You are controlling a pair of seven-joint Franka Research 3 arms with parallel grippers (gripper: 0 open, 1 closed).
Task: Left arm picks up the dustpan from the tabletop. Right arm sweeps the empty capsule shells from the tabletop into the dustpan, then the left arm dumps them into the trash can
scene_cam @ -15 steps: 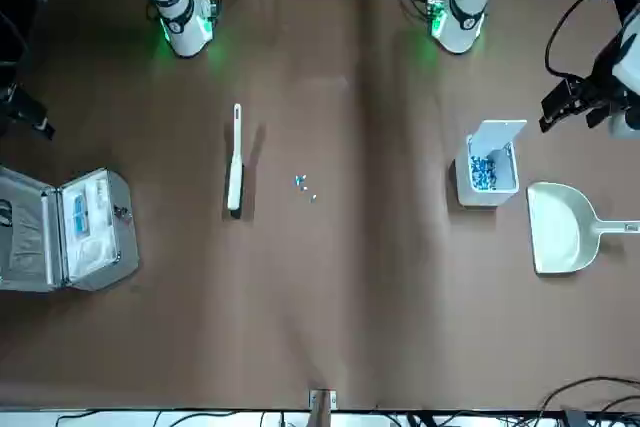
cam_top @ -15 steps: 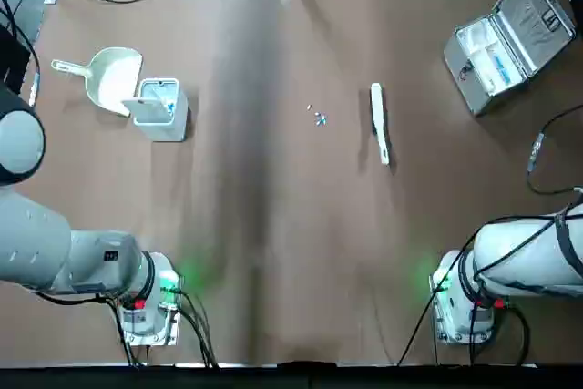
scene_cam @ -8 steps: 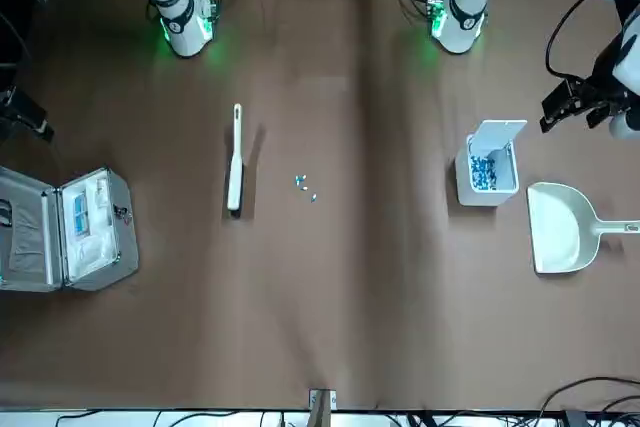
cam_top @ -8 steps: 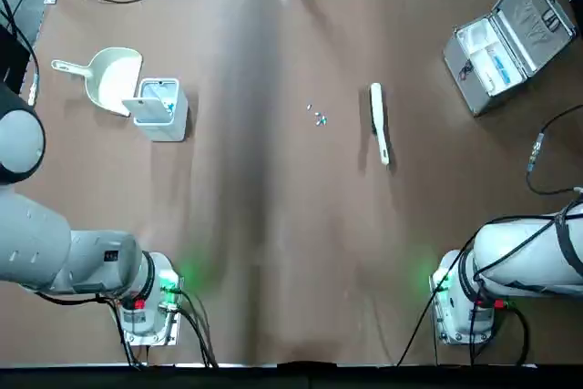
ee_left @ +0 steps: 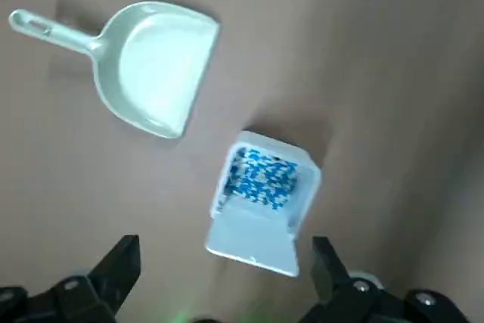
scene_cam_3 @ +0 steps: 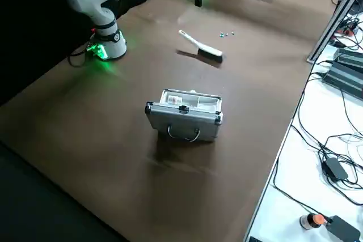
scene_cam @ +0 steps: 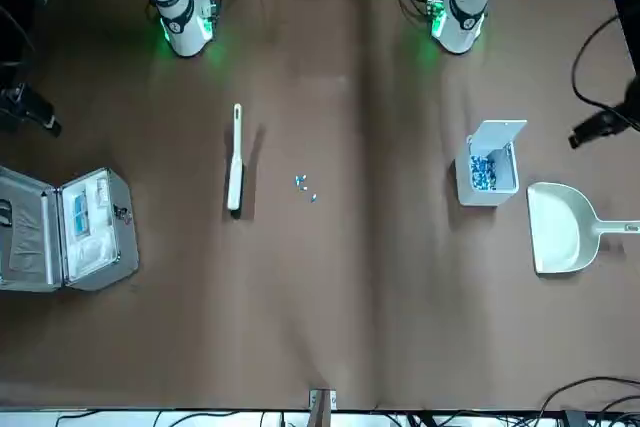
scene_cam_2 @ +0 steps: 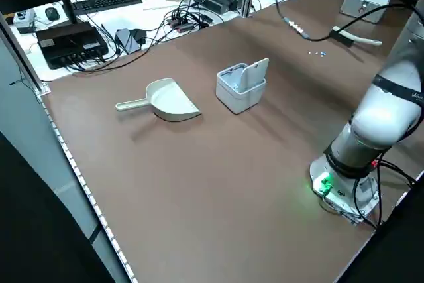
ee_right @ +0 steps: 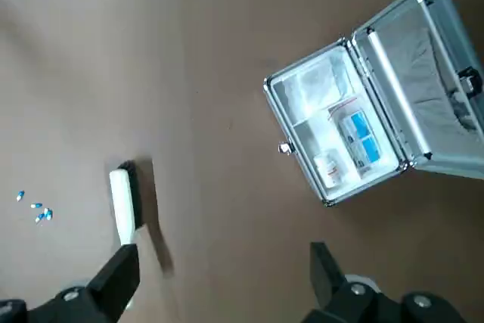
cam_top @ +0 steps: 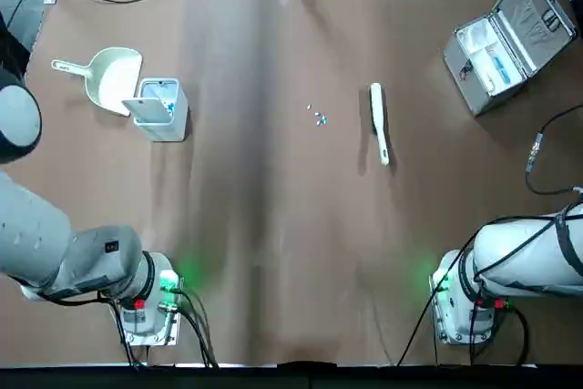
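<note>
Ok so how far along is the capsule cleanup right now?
Nothing looks done yet: the capsule shells lie loose on the table, the brush beside them. Nothing is in hand; both the left end effector and right end effector are open and empty. Left: lifting the dustpan, sweeping, then dumping into the trash can.

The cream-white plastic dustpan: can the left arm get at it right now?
Probably yes: the left end effector hangs open, and the cream-white plastic dustpan's thin handle lies uncovered, pointing away from the bin.
</note>
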